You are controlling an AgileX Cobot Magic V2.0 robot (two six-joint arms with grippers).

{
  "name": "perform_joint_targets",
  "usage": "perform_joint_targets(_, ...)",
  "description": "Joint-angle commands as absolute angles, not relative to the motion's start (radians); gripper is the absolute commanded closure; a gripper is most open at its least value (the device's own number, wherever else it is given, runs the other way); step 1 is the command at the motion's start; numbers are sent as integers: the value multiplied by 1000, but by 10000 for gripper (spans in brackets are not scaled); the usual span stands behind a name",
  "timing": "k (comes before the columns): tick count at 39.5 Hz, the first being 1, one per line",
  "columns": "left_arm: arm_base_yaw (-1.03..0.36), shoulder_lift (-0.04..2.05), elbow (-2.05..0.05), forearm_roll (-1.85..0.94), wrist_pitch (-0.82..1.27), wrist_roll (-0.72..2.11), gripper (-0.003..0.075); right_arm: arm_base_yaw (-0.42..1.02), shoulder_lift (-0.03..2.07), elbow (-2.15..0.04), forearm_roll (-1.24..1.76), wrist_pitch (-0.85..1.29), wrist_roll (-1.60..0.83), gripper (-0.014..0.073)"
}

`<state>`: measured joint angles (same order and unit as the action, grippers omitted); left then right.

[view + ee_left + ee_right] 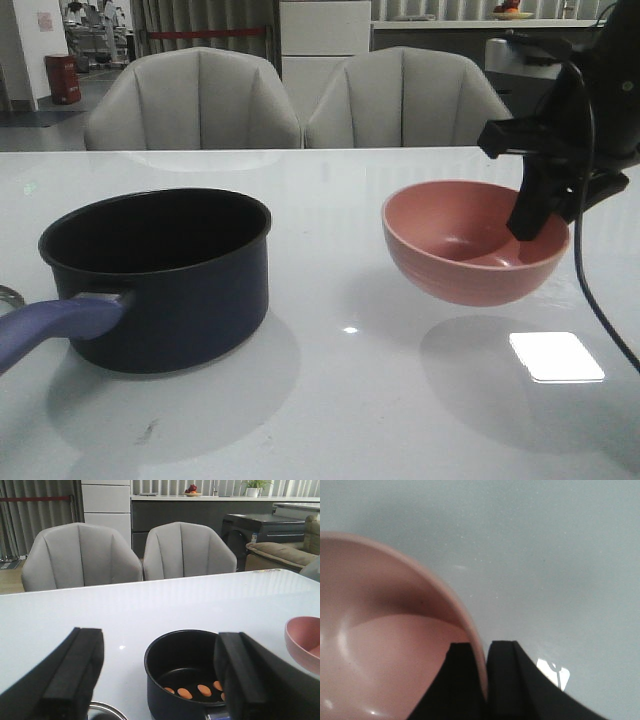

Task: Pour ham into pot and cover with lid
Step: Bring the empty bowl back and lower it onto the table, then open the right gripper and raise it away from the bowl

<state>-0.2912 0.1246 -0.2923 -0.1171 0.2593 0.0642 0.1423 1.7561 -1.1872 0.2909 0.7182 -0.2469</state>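
The dark navy pot [165,290] stands on the white table at the left, its purple-blue handle [50,328] pointing toward the near left. In the left wrist view several orange-pink ham slices [192,692] lie on the pot's black bottom [185,655]. My left gripper [159,647] is open and empty, above and short of the pot; it is out of the front view. My right gripper [530,222] is shut on the rim of the empty pink bowl [470,245] and holds it above the table at the right. The right wrist view shows the rim [465,615] pinched between the fingers [482,650]. Only a steel-rimmed edge of the lid [102,711] shows.
Two grey chairs [195,100] stand behind the table's far edge. A bright light reflection [556,356] lies on the table under the bowl. The right arm's cable [585,270] hangs down at the right edge.
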Motion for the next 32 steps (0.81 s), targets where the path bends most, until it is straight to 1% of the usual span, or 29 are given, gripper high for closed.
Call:
perform_joint_targets(1, -298, 136, -321, -129, 180, 64, 209, 136, 1738, -1217, 294, 697, -247, 428)
perform_joint_targets(6, -298, 136, -321, -129, 180, 64, 209, 136, 1764, -1217, 293, 697, -247, 321)
perform_joint_targets(9, -298, 136, -321, -129, 180, 64, 209, 136, 1769, -1217, 285, 699, -247, 239)
perform_joint_targets(13, -298, 136, -321, -129, 180, 64, 209, 136, 1770, -1218, 271, 699, -247, 173)
perform_joint_targets(21, -298, 136, -321, -129, 180, 64, 209, 136, 1738, -1250, 249, 779, -247, 168)
perform_joint_targets(32, -298, 136, -321, -129, 180, 64, 209, 136, 1536, -1248, 249, 791, -247, 168)
